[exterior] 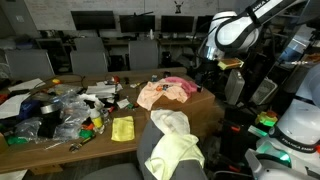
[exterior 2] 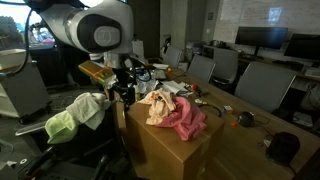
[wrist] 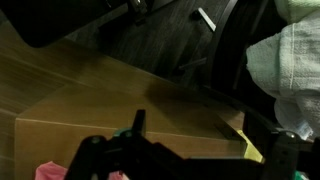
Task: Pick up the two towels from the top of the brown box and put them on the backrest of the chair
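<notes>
The brown box (exterior 2: 170,148) stands on the table with a peach towel (exterior 2: 160,104) and a pink towel (exterior 2: 187,118) bunched on top; both also show in an exterior view (exterior: 165,93). The chair (exterior: 165,155) has a yellow-green and white cloth (exterior: 176,140) draped over its backrest, which also shows in an exterior view (exterior 2: 72,117). My gripper (exterior 2: 125,94) hangs between the chair and the box, beside the box's near edge, open and empty. In the wrist view the gripper (wrist: 190,165) looks down on the box top (wrist: 120,110); a bit of pink towel (wrist: 47,172) shows at the bottom left.
A long table (exterior: 140,135) holds cluttered bags, bottles and a yellow cloth (exterior: 122,128). Office chairs and monitors line the back. Another robot base (exterior: 295,130) stands close beside the chair. A dark round object (exterior 2: 284,147) lies on the table.
</notes>
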`<state>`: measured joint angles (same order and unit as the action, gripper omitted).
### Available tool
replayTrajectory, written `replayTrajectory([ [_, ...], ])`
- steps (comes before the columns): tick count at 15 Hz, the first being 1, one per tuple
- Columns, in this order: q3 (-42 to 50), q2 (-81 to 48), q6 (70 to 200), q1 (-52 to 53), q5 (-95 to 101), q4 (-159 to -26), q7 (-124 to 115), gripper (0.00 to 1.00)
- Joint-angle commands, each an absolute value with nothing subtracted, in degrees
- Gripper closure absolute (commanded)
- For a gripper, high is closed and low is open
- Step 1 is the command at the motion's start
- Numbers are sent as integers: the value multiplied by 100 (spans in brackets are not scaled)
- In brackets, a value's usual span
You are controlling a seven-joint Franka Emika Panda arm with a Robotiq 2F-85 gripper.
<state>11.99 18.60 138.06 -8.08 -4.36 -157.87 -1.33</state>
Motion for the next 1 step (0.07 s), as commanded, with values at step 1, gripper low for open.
replayTrajectory([
  [1,1160,1870,13796,-889,-515,-15759,-19,0],
])
